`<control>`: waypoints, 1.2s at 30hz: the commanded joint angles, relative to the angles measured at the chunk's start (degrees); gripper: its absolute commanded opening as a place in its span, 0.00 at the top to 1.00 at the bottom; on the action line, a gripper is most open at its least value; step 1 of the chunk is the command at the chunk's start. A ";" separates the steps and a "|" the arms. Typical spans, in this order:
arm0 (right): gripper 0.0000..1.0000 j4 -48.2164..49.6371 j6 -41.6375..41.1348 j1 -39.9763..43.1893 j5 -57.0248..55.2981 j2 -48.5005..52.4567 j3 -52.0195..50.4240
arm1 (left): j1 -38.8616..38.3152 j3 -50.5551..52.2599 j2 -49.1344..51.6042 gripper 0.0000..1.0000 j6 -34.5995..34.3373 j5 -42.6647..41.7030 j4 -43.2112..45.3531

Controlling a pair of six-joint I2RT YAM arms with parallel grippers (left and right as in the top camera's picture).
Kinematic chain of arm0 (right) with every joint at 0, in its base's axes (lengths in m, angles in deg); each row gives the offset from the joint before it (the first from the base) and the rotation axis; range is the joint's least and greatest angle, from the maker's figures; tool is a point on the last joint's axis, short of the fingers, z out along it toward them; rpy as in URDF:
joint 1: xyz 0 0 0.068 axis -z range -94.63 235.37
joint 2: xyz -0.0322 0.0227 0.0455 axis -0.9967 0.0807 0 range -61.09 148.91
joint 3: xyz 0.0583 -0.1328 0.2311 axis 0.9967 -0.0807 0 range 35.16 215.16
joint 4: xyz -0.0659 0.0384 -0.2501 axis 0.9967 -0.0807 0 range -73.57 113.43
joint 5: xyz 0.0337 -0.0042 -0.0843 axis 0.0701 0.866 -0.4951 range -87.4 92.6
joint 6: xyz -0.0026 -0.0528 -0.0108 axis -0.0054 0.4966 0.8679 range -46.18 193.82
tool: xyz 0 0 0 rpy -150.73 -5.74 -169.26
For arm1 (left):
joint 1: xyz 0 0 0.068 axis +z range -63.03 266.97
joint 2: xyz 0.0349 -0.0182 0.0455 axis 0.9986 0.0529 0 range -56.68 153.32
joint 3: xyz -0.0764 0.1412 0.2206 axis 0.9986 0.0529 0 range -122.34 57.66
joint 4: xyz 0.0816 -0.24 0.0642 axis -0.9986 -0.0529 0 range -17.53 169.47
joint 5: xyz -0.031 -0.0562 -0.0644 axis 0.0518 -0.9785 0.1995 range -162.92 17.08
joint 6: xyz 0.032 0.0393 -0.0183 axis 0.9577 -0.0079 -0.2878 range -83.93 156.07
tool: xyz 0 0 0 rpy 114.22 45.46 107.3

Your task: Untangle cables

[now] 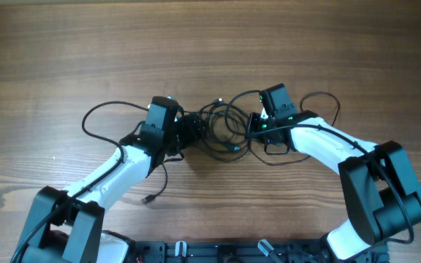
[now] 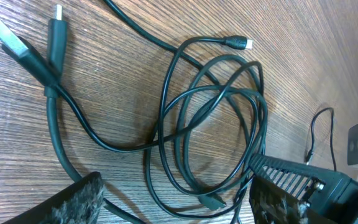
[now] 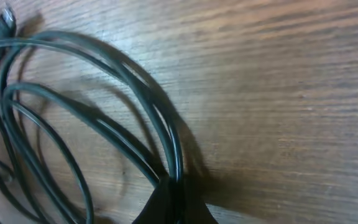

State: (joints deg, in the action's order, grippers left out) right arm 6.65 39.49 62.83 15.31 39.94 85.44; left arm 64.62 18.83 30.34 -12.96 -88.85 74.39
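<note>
1. Cables (image 1: 221,126): thin dark cords bunched in overlapping loops, lying flat on the wooden table (image 1: 210,44) between the two grippers.
2. Left gripper (image 1: 190,133): at the left edge of the cables. In the left wrist view its fingers (image 2: 73,202) stand wide apart, gripping nothing, with the loops spread on the wood just ahead of them.
3. Right gripper (image 1: 253,127): at the right edge of the cables. In the right wrist view its jaws are drawn together, clamped on the strands of the outermost loop.
4. Small plug (image 2: 238,42): a metallic end lying free at the far rim of the cables.
5. Loose strand (image 1: 93,117): arcs out to the left of the cables.
</note>
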 commanded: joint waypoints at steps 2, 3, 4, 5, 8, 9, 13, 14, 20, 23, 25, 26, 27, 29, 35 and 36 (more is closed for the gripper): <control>0.95 -3.54 14.47 0.11 18.45 -7.26 4.46 | -2.86 0.15 0.44 0.00 -0.68 -3.76 2.67; 0.95 -3.52 17.94 0.11 23.02 -9.86 4.59 | -3.48 0.15 0.44 0.00 0.04 -5.31 4.37; 0.95 -4.44 22.45 0.11 27.26 -13.79 4.57 | -3.91 0.15 0.42 0.00 3.41 -7.63 6.78; 0.95 -5.38 24.59 0.11 28.61 -15.98 4.57 | -3.91 0.15 0.42 0.00 5.60 -9.38 8.28; 0.95 -9.42 32.81 0.11 29.33 -21.53 4.57 | -3.48 0.15 0.42 0.00 6.62 -12.76 11.72; 0.95 -10.16 34.29 0.11 29.35 -22.01 4.57 | -3.34 0.15 0.42 0.00 6.60 -14.27 13.03; 0.95 -12.50 36.94 0.07 29.38 -21.75 4.55 | -3.19 0.15 0.42 0.14 6.62 -16.15 16.02; 0.95 -12.39 36.92 0.17 29.38 -21.90 4.61 | -3.15 0.15 0.42 0.30 6.64 -15.43 15.21; 0.95 -11.47 36.24 2.47 33.48 -24.68 6.60 | -3.15 0.15 0.42 0.96 6.62 -2.78 4.57; 0.95 -12.37 31.78 3.50 25.92 -24.70 6.60 | -2.62 0.15 0.42 0.96 6.60 5.70 0.66; 0.96 -14.34 24.61 3.67 11.43 -24.63 6.60 | -0.74 0.15 0.42 0.96 6.58 8.33 -1.51; 0.96 -15.89 20.33 3.67 3.50 -24.63 6.60 | 1.31 0.15 0.42 0.96 6.60 8.57 -2.64; 0.95 -18.23 15.41 3.67 -6.10 -24.63 6.60 | 3.61 0.15 0.42 0.96 6.60 8.55 -3.67; 0.95 -23.50 7.17 3.67 -22.58 -24.63 6.60 | 10.21 0.15 0.42 0.96 6.60 8.52 -6.32; 0.95 -28.92 -4.04 6.29 -40.26 -24.37 6.58 | 26.38 0.15 0.42 0.96 6.64 3.23 -12.59; 0.95 -27.80 -2.12 7.06 -37.57 -24.35 6.58 | 27.96 0.15 0.42 0.96 6.67 0.44 -12.59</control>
State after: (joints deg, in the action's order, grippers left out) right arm -22.59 40.45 67.81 -16.38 16.67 90.82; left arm 87.35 18.83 30.45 -7.19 -82.70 62.35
